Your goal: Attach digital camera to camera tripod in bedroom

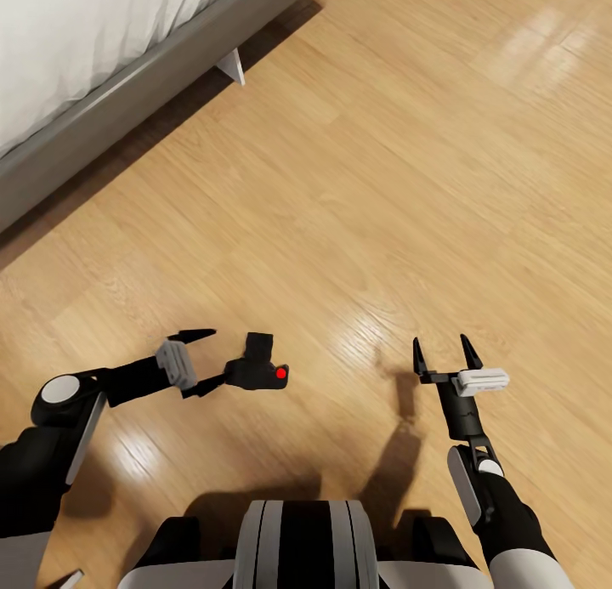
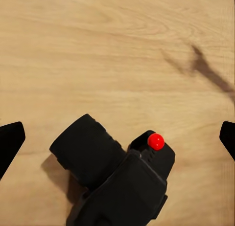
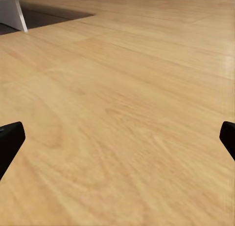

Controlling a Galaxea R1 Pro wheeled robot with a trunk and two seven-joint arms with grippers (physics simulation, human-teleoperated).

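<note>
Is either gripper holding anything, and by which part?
Nothing is gripped. The small matte black camera with a red button sits at the open left gripper; the right gripper is open, empty.

Black arms with white joint caps, grey wrist blocks, black-and-grey striped trunk

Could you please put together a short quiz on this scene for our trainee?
1. True or false: the left gripper is shut on the digital camera.
2. What colour is the camera's round button?
3. Which piece of furniture stands at the upper left of the head view? A) bed B) desk C) wardrobe

Key: 1. False: its fingers are spread wide. 2. Red. 3. A, the grey-framed bed.
</note>
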